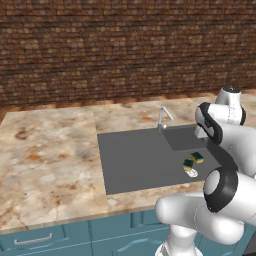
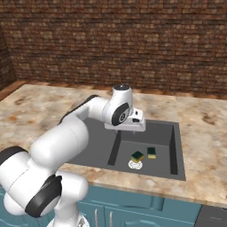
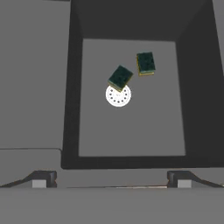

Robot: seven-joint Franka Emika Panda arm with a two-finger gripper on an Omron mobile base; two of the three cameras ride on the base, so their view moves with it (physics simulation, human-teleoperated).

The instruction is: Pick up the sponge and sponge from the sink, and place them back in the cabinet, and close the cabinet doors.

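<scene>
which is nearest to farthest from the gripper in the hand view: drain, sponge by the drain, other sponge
From the open gripper, hanging above the sink:
1. Drain, the white disc in the middle of the basin floor.
2. Sponge by the drain, touching the drain's far edge.
3. Other sponge, beyond it and to the right, apart from both.

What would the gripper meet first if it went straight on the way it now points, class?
Probably the bare sink floor, just short of the white drain. The open gripper looks down into the basin; both sponges lie beyond the drain. Depth is uncertain.
</scene>
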